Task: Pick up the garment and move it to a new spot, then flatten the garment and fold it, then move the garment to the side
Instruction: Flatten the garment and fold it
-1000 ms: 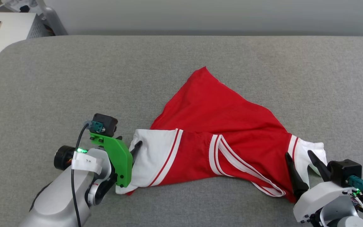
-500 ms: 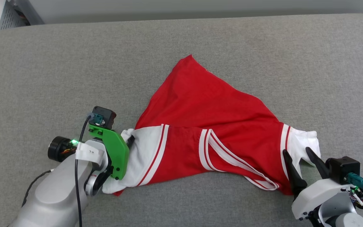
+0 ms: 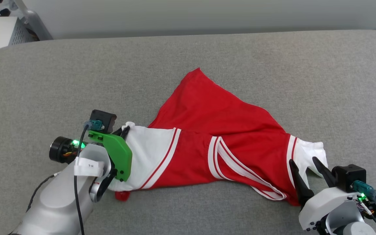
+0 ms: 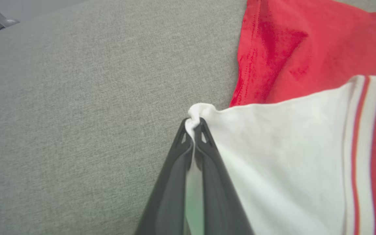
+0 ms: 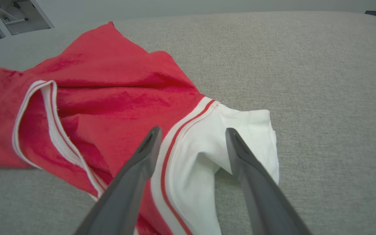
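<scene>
grey cushion (image 3: pixel 44 81) | left hand (image 4: pixel 193 123) pinching garment (image 3: pixel 214 111) | right hand (image 5: pixel 193 130) spread

bright, even light is spread across every view; a thin soft shadow is cast under the garment (image 3: pixel 227 114) along its near edge. close to the lens, the left gripper (image 4: pixel 194 122) is rendered slightly blurred.

Head camera reframed between samples; offset ignored. Left gripper (image 4: pixel 194 123): a second ago one fingertip lay on the white sleeve (image 3: pixel 148 151), inside its edge. Now both tips pinch the sleeve's far corner, with a nub of cloth bunched past them. That corner sits farther up relative to the rest of the garment (image 3: pixel 220 114); sleeve drawn wider and flatter.
</scene>
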Controlling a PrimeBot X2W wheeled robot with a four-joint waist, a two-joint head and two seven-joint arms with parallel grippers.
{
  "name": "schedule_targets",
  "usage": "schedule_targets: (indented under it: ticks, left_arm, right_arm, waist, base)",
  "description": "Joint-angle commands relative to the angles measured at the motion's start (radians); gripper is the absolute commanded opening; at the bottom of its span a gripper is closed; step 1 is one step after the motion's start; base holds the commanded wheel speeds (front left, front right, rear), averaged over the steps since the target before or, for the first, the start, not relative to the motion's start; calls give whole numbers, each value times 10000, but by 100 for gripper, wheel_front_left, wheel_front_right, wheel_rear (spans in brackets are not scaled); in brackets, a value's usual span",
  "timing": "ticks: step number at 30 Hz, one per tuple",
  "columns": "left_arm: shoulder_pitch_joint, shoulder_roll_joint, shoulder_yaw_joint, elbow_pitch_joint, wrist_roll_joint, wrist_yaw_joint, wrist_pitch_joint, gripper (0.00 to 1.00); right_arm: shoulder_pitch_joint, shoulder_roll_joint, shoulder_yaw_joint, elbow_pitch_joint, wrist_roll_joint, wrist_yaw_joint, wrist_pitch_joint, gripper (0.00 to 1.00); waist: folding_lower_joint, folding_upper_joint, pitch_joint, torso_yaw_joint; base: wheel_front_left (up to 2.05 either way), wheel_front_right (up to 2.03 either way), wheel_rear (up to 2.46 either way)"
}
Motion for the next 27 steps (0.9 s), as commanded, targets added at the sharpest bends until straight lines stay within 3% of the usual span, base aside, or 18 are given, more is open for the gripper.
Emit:
schedule_targets:
  ticks: [1,8,13,20,27]
  left_arm:
    - [-309,6,142,24,75,60,-401,0]
    - [-714,195,685,-469,282,67,-2465,0]
    - [-541,480,1082,-1322,433,45,-3079,0]
    - [2235,769,1747,-3015,658,183,-3204,0]
    - [3789,1087,998,-1872,895,-626,-3089,0]
  right_arm:
    - [15,64,0,47,-10,-9,-83,100]
    - [284,128,-147,143,26,-9,-130,100]
    - [380,210,-256,150,20,-9,-152,100]
    - [463,349,-403,156,-4,-9,-185,100]
    - [440,379,-527,290,-102,-9,-100,100]
  waist:
    - [0,0,-343,27]
    - [0,0,-785,336]
    - [0,0,-915,665]
    - [0,0,-937,1007]
    - [0,0,-966,1224]
  base:
    - [0,0,0]
    - [0,0,0]
    - [0,0,0]
    - [0,0,0]
    - [0,0,0]
